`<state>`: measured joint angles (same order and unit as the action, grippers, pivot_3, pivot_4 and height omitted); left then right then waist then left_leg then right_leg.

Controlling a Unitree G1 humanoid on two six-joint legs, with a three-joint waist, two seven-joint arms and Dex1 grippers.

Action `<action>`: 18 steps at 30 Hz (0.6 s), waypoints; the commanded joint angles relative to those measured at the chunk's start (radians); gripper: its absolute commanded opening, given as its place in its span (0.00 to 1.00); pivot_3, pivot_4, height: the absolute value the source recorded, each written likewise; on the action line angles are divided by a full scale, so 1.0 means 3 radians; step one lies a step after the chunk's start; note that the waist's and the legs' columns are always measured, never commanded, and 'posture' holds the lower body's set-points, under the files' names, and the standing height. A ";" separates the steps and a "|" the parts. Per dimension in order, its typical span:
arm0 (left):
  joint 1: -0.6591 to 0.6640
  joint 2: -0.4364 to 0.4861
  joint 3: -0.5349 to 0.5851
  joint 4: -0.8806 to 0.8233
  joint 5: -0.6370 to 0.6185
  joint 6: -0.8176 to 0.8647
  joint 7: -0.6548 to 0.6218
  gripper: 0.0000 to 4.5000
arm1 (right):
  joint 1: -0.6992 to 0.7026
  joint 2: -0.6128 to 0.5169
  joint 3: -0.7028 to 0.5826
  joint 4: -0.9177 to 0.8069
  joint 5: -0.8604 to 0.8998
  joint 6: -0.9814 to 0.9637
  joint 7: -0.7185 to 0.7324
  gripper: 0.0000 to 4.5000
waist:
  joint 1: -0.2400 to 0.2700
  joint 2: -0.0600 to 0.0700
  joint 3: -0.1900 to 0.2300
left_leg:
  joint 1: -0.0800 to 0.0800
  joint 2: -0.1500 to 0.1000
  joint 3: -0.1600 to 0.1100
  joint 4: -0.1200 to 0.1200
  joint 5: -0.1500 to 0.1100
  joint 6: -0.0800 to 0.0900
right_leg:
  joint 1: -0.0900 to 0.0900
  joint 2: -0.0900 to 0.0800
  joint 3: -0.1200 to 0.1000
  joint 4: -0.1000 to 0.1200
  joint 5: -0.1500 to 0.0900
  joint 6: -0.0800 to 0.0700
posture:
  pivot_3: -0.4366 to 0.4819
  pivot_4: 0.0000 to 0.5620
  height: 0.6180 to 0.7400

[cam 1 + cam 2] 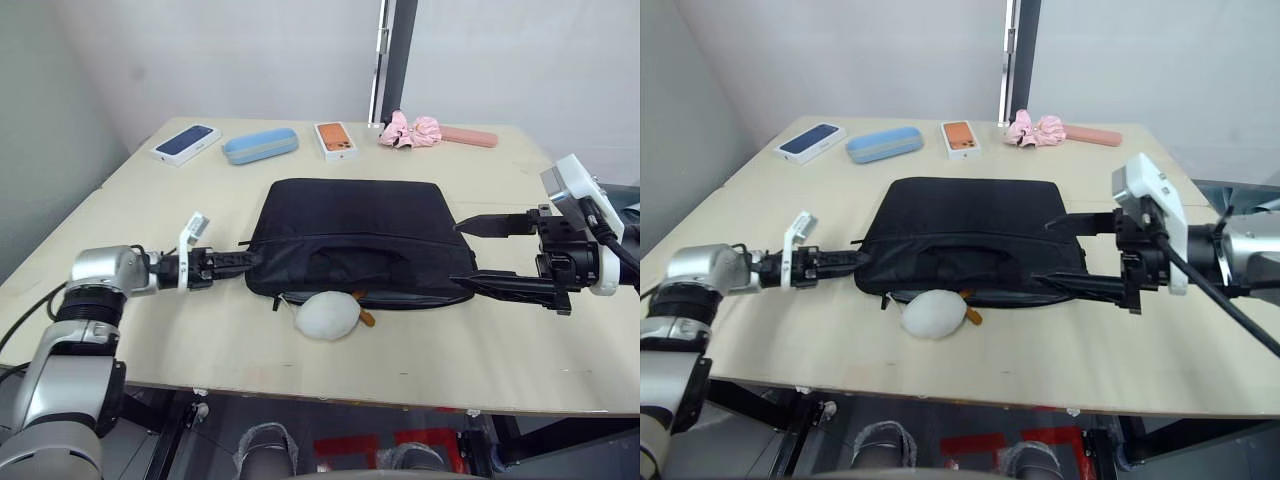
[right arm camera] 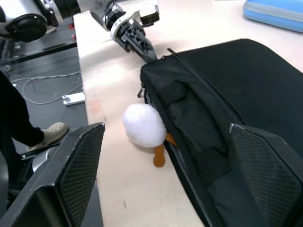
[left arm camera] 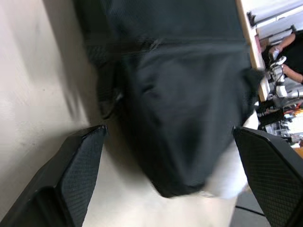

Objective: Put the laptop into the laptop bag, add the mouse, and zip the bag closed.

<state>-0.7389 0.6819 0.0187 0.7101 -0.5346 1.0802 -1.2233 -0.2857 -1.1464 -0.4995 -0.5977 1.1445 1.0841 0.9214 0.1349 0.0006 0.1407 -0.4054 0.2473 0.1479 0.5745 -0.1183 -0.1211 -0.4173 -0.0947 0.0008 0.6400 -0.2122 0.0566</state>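
Observation:
The black laptop bag [image 1: 355, 240] lies flat in the middle of the table, strap handles and front pocket facing me. My left gripper [image 1: 250, 260] is at the bag's left end, open, with the bag's corner [image 3: 175, 118] between its spread fingers. My right gripper [image 1: 457, 255] is open at the bag's right end, one finger over the top panel and the other along the front edge. In the right wrist view the bag [image 2: 246, 109] runs between those fingers. The laptop and the mouse are out of view.
A fluffy white plush with orange feet [image 1: 327, 315] rests against the bag's front edge. Along the back of the table [image 1: 150, 230] lie a dark blue phone box [image 1: 186, 143], a blue case [image 1: 260, 145], an orange phone box [image 1: 336, 139] and a pink scrunchie beside a long pink case.

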 commanded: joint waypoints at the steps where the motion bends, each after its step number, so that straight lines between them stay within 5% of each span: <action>1: -0.0096 -0.0053 -0.0019 0.0144 0.0095 -0.0014 0.0030 1.00 | 0.0004 -0.0061 -0.0052 -0.0043 -0.0013 -0.0094 -0.0024 0.98 | 0.0018 0.0000 0.0000 | 0.0000 0.0000 0.0000 0.0000 0.0000 0.0000 | 0.0000 0.0000 0.0000 0.0000 0.0000 0.0000 | 0.48 0.27 1.00; 14: -0.0323 0.0134 0.0038 0.0405 0.0262 -0.0209 -0.0144 0.03 | -0.0004 -0.0081 0.0171 -0.0041 -0.0153 -0.0246 -0.0089 1.00 | 0.0034 0.0000 0.0000 | 0.0000 0.0000 -0.0001 0.0000 0.0000 0.0000 | 0.0000 0.0000 0.0000 -0.0001 0.0000 0.0000 | 0.48 0.27 1.00; 18: -0.0319 0.0264 0.0099 0.0399 0.0248 -0.0170 -0.0163 0.01 | -0.0065 -0.0046 0.0315 -0.0007 -0.0216 -0.0324 -0.0096 1.00 | 0.0015 -0.0001 0.0001 | -0.0003 0.0001 -0.0001 -0.0005 0.0000 0.0000 | -0.0002 0.0001 -0.0002 -0.0006 0.0000 0.0000 | 0.48 0.27 1.00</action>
<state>-0.8082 0.7153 -0.0001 0.8337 -0.4564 1.0354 -1.2558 -0.2777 -1.1620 -0.4119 -0.5974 1.0902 1.0178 0.8926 0.1394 0.0005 0.1410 -0.4063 0.2477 0.1477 0.5724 -0.1183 -0.1211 -0.4180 -0.0943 0.0002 0.6375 -0.2122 0.0566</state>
